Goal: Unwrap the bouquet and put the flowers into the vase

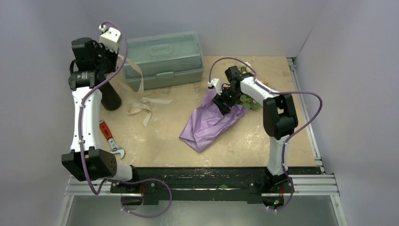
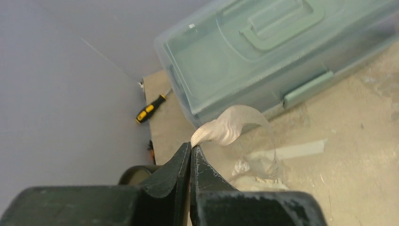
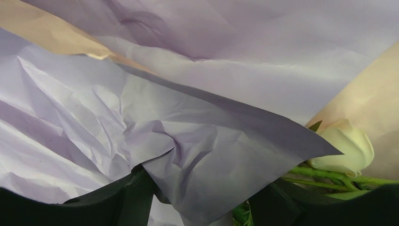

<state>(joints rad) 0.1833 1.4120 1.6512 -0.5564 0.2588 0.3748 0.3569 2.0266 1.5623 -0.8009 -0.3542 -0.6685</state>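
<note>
Bench [image 1: 155, 141] scene seen from above, with both wrist views.

Left claw [image 2: 190, 153]: raised at the far left corner, pressed together and pinching one end of the beige ribbon [image 2: 226, 129]. The ribbon curls away from the tips, hangs down in front of the pale green toolbox [image 1: 164, 59] and ends in loose loops on the bench. The ribbon lies apart from the bouquet.

The black vase [image 1: 111, 96]: upright just below the left claw, between the left arm and the ribbon loops; part of its rim shows in the left wrist view.

The bouquet [image 1: 211, 123]: lying on its side at mid-bench, right of centre, the crinkled purple paper fanned towards the near edge, green leaves [image 1: 248, 101] showing at its far end.

Right claw [image 3: 202, 188]: lowered onto the far end of the bouquet, fingers [image 3: 127, 197] spread, a fold of purple paper lying between them. Whether they press on it cannot be told. A white rose [image 3: 346, 148] and green stems [image 3: 329, 175] lie just beside the right finger, against the pink side of the paper.

Other items: red-handled adjustable wrench [image 1: 110, 137] near the left arm; yellow-and-black screwdriver [image 2: 150, 109] beside the left end of the toolbox.
</note>
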